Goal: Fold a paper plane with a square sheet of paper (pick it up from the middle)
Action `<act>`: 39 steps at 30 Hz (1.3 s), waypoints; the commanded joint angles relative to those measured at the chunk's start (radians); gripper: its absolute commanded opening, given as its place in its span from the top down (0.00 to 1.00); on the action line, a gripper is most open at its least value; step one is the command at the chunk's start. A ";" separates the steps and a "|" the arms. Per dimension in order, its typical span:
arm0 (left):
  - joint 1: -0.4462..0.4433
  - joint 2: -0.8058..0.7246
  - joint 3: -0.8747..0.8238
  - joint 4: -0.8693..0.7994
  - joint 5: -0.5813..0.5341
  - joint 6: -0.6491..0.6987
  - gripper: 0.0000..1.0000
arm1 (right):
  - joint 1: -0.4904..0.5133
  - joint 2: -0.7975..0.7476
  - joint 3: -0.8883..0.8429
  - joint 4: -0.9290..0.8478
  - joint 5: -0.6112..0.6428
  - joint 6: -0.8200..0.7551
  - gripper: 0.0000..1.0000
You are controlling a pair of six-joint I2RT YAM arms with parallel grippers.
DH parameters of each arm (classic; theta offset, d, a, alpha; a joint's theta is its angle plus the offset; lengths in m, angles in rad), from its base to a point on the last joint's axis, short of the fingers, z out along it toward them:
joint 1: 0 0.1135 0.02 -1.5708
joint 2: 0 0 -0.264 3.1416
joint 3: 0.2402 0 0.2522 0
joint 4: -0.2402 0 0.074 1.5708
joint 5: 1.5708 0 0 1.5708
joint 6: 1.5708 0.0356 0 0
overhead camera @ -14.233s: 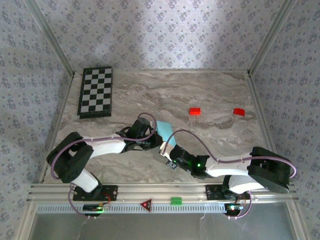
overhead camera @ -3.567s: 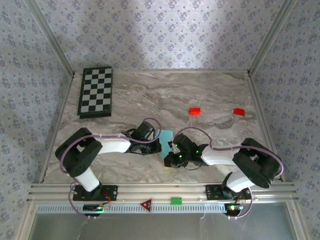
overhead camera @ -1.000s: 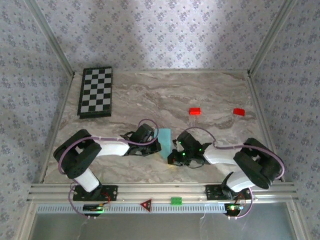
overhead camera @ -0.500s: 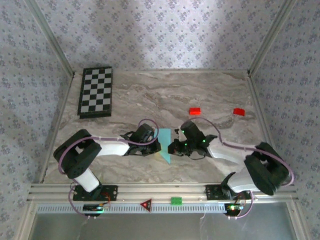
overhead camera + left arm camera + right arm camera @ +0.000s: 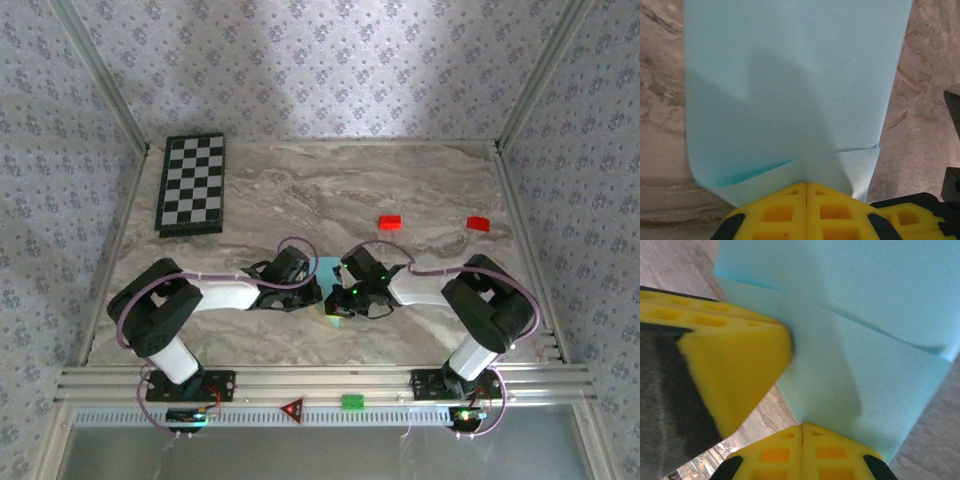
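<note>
here the plane (image 5: 328,270) lies on the table (image 5: 430,180) at middle front, between the two arms. its long axis runs far to near in the top view; which end is the nose cannot be told. the left tool (image 5: 806,186) and right tool (image 5: 801,426) are both clenched, tips touching the paper; a pinch cannot be confirmed. a red block (image 5: 389,222), another block (image 5: 478,223) and a chessboard (image 5: 192,184) lie well apart. the paper is smooth pale cyan with creased flaps; the table is marbled.
</note>
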 commanded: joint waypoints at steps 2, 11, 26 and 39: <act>-0.002 -0.040 0.015 -0.091 -0.040 0.034 1.00 | 0.016 0.015 -0.059 -0.059 0.069 -0.018 0.96; -0.018 -0.135 0.009 -0.088 -0.018 0.065 1.00 | 0.022 0.025 -0.074 -0.027 0.076 0.000 0.98; 0.052 -0.028 -0.051 -0.053 -0.076 0.047 1.00 | 0.021 0.018 -0.079 -0.046 0.077 -0.016 0.99; 0.202 -0.028 -0.067 -0.019 -0.005 0.099 1.00 | 0.021 0.016 -0.094 -0.045 0.073 -0.031 1.00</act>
